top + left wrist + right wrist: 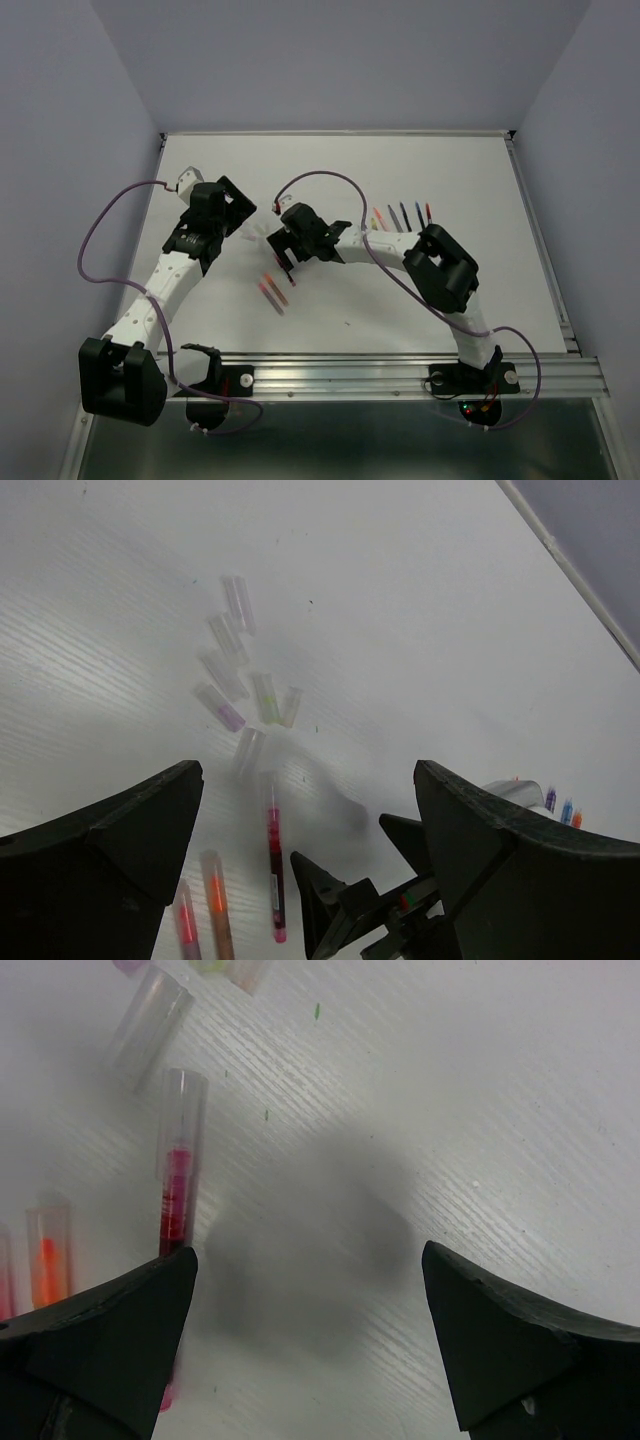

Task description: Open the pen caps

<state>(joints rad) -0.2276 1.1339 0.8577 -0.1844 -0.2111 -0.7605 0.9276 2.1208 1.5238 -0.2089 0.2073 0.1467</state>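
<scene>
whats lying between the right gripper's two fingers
Only bare table with a shadow, as the right wrist view shows. The red pen lies at the edge of one finger, not in the gap.

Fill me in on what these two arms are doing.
The two arms are on an uncapping job. Several clear caps lie loose on the table. Right now both the left gripper and right gripper hover open and empty near a red pen that looks still capped, an orange pen beside it. A row of pens waits off to the right.
</scene>
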